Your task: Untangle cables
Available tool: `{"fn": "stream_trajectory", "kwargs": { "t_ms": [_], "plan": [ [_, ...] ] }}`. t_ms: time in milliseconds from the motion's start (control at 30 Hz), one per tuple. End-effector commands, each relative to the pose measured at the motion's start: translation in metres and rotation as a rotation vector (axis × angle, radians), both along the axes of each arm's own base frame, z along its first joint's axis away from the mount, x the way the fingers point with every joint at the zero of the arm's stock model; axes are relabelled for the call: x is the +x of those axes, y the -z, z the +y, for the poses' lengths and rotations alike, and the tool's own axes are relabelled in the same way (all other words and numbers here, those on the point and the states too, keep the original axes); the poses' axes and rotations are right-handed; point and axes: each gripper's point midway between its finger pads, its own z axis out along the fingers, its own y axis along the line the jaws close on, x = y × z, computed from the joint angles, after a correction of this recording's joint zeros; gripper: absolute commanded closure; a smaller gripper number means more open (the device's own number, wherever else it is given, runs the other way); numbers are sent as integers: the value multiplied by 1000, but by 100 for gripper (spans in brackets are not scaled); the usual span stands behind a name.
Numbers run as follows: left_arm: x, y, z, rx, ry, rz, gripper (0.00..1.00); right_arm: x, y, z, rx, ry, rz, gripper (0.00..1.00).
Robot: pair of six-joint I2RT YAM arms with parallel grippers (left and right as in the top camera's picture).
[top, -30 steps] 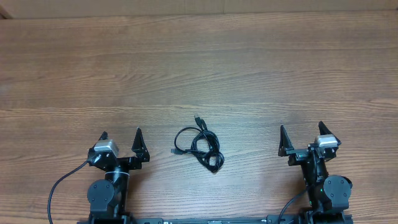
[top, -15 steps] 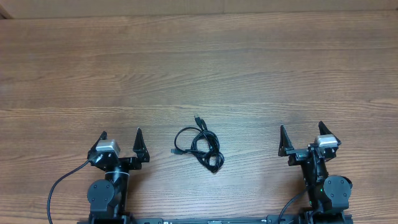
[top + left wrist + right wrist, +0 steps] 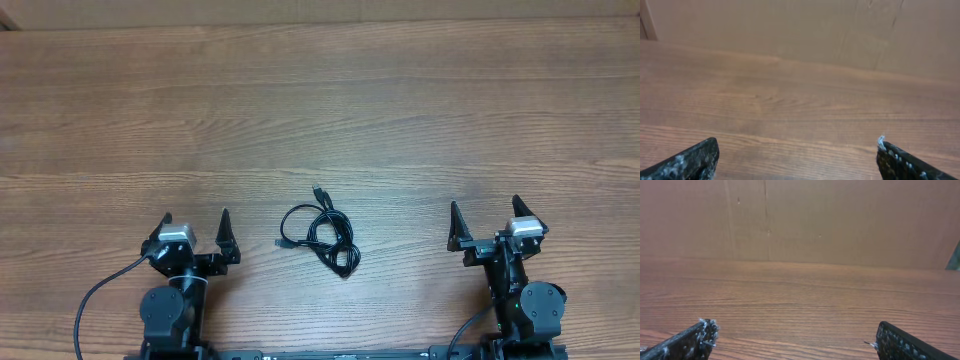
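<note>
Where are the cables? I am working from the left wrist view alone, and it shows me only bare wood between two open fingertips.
Observer: From overhead, the cables lie bunched in loops on the table, between the two arms.
Operator: Which side of my left gripper is that?
Observer: They are to the right of the left gripper, apart from it and not touching.
Operator: And the right gripper?
Observer: The right gripper is open and empty, and it is farther from the cables than the left one.
</note>
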Motion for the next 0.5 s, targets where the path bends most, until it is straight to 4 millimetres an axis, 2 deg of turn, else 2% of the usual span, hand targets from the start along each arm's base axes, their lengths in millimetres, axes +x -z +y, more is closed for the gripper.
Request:
{"fn": "stream_trajectory", "kwargs": {
  "t_ms": [0,167,467],
  "plan": [
    [-6,-12,-2,47,20,28,0,0,1,-3,3,16,-5,0],
    [-13,-16,-2,57,23,76,0,0,1,-3,3,16,-5,0],
    [-7,-16,-5,54,43,196,0,0,1,-3,3,16,-5,0]
  ]
}}
